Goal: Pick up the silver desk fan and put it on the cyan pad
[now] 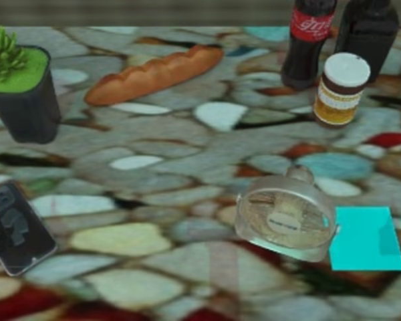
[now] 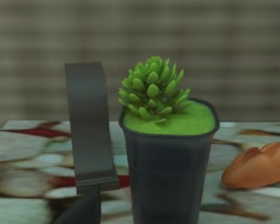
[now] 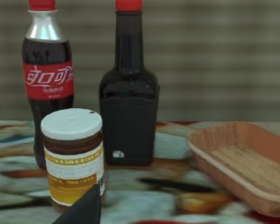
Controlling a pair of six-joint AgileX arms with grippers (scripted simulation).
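Silver desk fan (image 1: 286,219) lies just beside cyan pad (image 1: 365,239), overlapping its edge

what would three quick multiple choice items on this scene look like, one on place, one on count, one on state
1. The silver desk fan lies:
A. centred on the cyan pad
B. at the pad's left edge, mostly on the table
C. by the baguette

2. Red-capped bottles in the right wrist view:
A. one
B. two
C. three

3. The white-lidded jar is:
A. upright, lid on
B. tipped over
C. open

Answers:
1 B, its cage only meets the pad's left edge.
2 B, the cola bottle and the dark sauce bottle.
3 A, it stands with its lid on.
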